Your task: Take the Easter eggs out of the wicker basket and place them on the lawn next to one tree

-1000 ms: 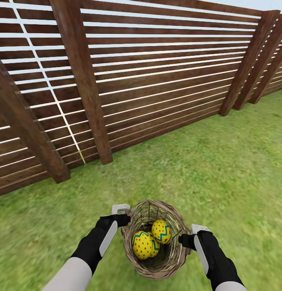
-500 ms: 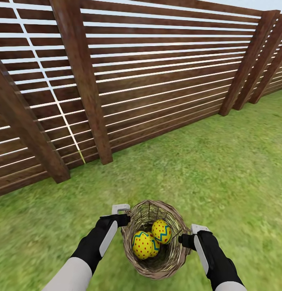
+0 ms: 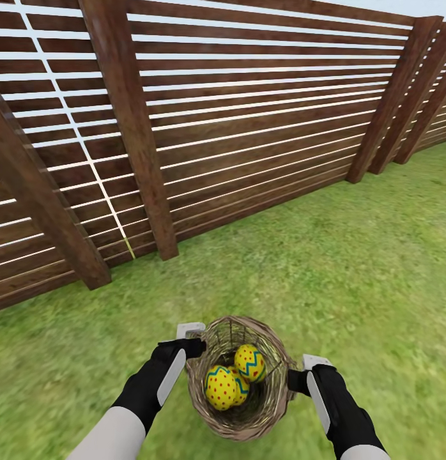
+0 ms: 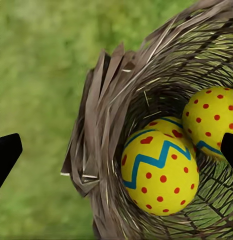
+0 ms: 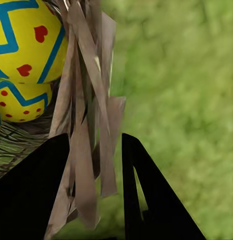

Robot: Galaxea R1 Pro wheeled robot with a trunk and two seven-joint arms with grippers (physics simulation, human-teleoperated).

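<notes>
The brown wicker basket (image 3: 239,418) hangs tilted between my two grippers, above the lawn (image 3: 351,268). Inside lie three yellow Easter eggs with blue zigzags and red dots: one at the front (image 3: 220,387), one behind it (image 3: 250,362), and a third (image 3: 241,386) half hidden between them. My right gripper (image 3: 292,381) is shut on the basket's right rim (image 5: 91,125), with woven strands pinched between its black fingers (image 5: 146,200). The left gripper (image 3: 195,348) is open, its fingertips (image 4: 6,155) set wide on either side of the left rim (image 4: 101,125). The tree is out of view.
A tall brown slatted wooden fence (image 3: 248,128) with thick posts (image 3: 130,128) runs across the back, close ahead. Open grass stretches to the right, toward the fence corner (image 3: 402,102).
The basket has swung slightly to the left and tilted, and the eggs shifted with it. Both arms have stayed nearly in place.
</notes>
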